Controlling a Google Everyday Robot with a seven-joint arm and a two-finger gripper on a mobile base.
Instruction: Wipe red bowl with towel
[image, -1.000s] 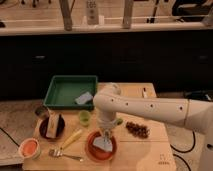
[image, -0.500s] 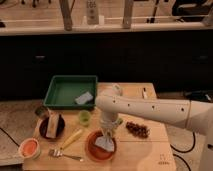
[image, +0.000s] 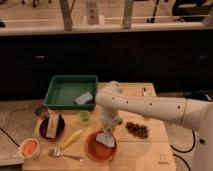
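The red bowl (image: 99, 149) is a wide shallow orange-red dish at the front middle of the wooden table (image: 150, 150). A small grey-blue towel (image: 106, 137) hangs into its right half and touches the inside. My gripper (image: 107, 128) comes down from the white arm (image: 150, 107) right above the bowl and is shut on the towel's top.
A green tray (image: 57, 92) with a flat grey-blue piece (image: 84, 98) stands at the back left. Around the bowl are a small green cup (image: 85, 117), a dark brown dish (image: 51, 127), a pale cup with orange inside (image: 29, 148), a yellow item (image: 71, 138), a fork (image: 65, 155) and dark grapes (image: 138, 129).
The towel and gripper have shifted slightly within the bowl, staying over its right half. Nothing else has moved.
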